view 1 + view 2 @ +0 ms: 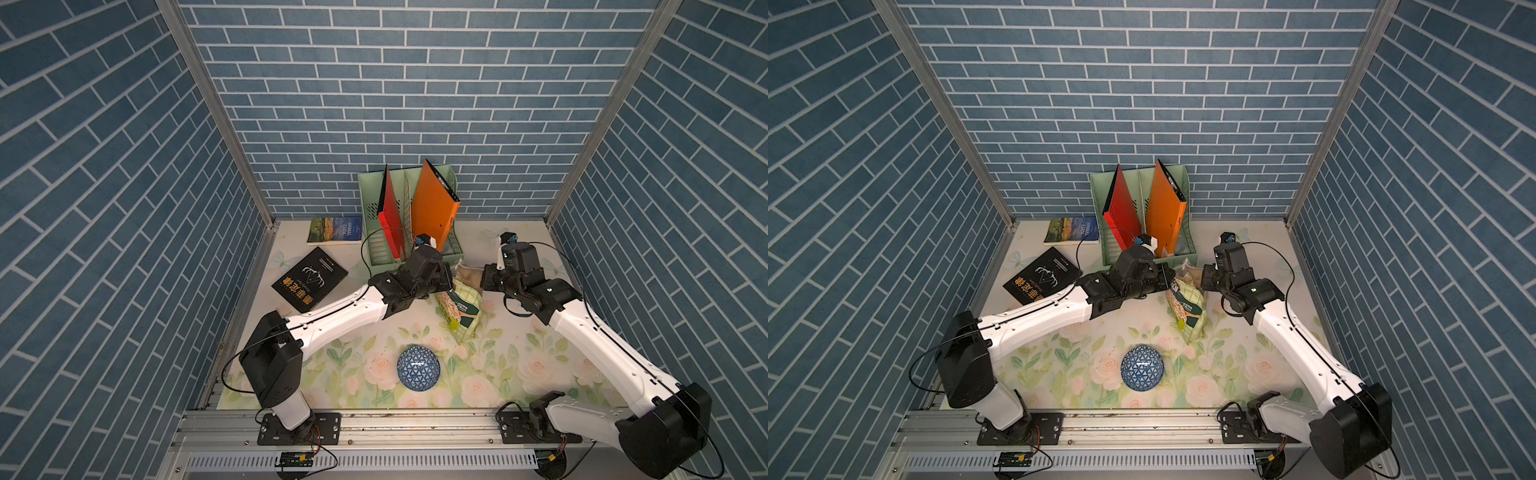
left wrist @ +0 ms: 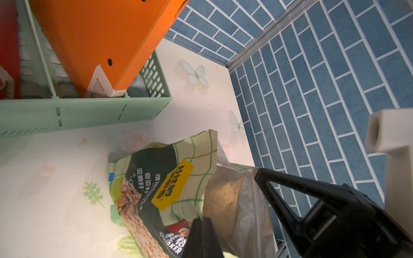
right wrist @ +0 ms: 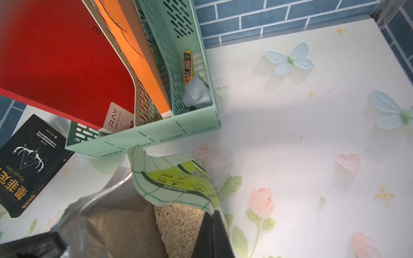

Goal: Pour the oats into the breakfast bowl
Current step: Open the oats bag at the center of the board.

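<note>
Pouch [image 1: 463, 309] held mouth-up, well beyond breakfast bowl [image 1: 418, 368], in both top views. Left wrist: left gripper [image 2: 202, 236] clamped on one lip. Right wrist: right gripper [image 3: 212, 234] clamped on opposite lip, oats [image 3: 178, 225] showing inside. Judged soft, floppy; lips best for holding.

Green-checked pouch [image 1: 462, 311], breakfast bowl [image 1: 418, 368] apart

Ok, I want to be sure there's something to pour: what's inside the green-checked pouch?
Pale oats show through the open top of the pouch, against its silvery lining. How deep they go is hidden by the pouch walls and the right claw pinching its rim.
</note>
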`<state>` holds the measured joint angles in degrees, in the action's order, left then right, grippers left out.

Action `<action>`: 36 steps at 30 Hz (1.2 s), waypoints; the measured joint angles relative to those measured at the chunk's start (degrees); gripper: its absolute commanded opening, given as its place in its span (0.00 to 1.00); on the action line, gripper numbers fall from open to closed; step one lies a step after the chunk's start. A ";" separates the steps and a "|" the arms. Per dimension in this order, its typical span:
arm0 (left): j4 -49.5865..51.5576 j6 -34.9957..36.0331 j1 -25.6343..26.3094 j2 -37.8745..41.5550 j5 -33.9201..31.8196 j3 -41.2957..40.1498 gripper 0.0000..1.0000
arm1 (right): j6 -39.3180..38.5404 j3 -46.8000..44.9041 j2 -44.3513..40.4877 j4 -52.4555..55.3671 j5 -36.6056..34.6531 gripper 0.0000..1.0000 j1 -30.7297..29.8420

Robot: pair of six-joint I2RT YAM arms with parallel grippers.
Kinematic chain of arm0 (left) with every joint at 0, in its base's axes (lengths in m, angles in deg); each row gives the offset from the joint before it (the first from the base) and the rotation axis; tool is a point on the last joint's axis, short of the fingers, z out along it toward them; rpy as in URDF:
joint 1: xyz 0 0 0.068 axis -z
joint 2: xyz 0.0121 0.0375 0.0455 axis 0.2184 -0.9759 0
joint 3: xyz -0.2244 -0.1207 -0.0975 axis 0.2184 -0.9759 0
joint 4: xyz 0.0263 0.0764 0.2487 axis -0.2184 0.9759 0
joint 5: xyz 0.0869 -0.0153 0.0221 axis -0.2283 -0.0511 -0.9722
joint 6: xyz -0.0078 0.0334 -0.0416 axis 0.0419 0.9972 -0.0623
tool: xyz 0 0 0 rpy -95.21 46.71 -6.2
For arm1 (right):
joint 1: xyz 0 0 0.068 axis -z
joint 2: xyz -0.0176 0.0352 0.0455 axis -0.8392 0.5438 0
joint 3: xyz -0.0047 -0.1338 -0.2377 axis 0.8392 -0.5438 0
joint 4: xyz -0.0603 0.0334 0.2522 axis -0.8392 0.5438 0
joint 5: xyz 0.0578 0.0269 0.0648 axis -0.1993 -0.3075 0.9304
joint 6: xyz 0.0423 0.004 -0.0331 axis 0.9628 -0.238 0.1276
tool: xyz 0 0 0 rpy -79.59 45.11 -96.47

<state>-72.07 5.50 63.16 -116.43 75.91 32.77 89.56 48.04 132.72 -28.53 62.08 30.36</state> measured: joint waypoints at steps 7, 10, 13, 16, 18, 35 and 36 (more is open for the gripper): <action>1.11 -0.94 -0.70 -0.31 4.17 1.55 0.00 | -4.15 4.00 2.49 0.37 7.65 0.00 0.09; 0.66 -1.90 -0.70 -1.22 5.46 1.53 0.00 | -4.92 4.00 3.08 1.86 8.33 0.15 -0.42; 0.20 -2.58 -0.70 -1.57 6.25 1.53 0.00 | -6.10 4.00 3.17 3.19 8.33 0.38 -0.76; 0.04 -2.80 -0.70 -1.57 6.47 1.53 0.00 | -6.97 4.00 3.17 5.07 8.41 0.48 -1.16; 0.04 -2.84 -0.70 -1.57 6.47 1.53 0.00 | -7.43 4.00 3.17 6.25 8.37 0.48 -1.73; 2.56 -2.12 -0.87 -0.90 4.24 2.25 0.00 | -9.79 7.48 5.79 8.26 -6.21 0.00 -2.36; 2.78 -2.12 -0.90 -0.72 4.09 2.25 0.00 | -9.77 7.45 5.79 7.39 -5.79 0.00 -1.62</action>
<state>-69.29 3.38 62.27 -117.15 80.00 35.02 79.79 55.50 138.52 -21.14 56.28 28.74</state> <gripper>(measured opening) 0.071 0.053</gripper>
